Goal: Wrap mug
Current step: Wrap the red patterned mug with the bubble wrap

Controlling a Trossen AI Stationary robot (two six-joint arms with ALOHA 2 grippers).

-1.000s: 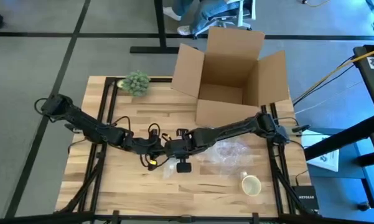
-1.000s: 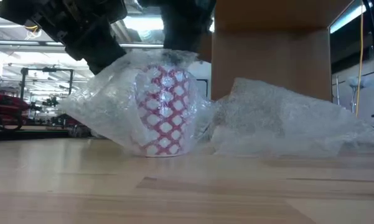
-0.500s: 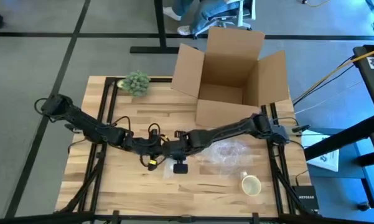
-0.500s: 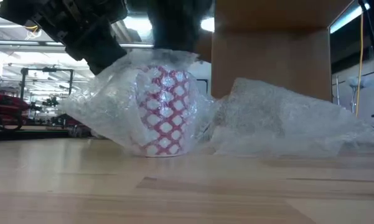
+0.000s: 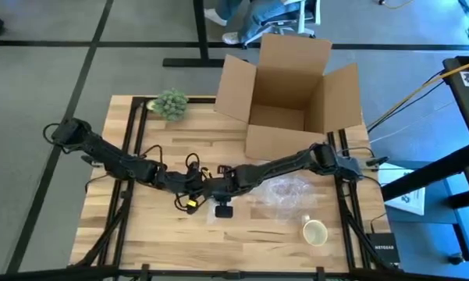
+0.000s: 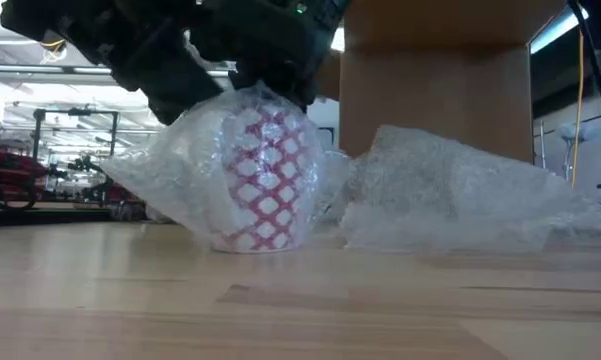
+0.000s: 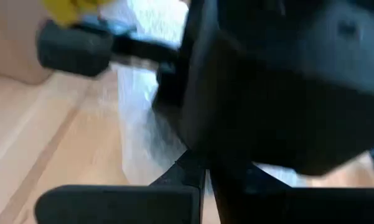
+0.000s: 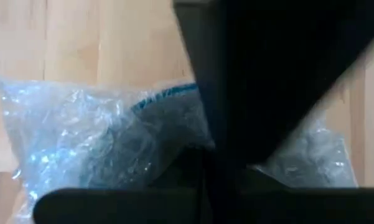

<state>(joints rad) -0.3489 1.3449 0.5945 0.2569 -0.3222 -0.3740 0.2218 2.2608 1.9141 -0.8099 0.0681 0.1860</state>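
Jaws: I can't tell on either arm, the wrist views are blocked by dark blurred housings and crumpled film. I see the left gripper (image 5: 193, 186) and right gripper (image 5: 218, 187) meeting at the middle of the wooden table (image 5: 257, 234), both pressed down over the mug (image 6: 267, 180). From the low view the mug stands upright on the tabletop, a white cylinder with a red lattice pattern, draped in clear bubble wrap (image 6: 195, 175) that is bunched and puckered at its top just under the dark arms. More of the wrap spreads off as a loose, wrinkled mound (image 6: 450, 190) beside it. An open brown cardboard box (image 5: 293, 97), flaps up, sits at the table's far edge. A fuzzy green clump (image 5: 170, 103) lies near the far left corner. A second cup (image 5: 314, 232), pale and round, is near the front right.
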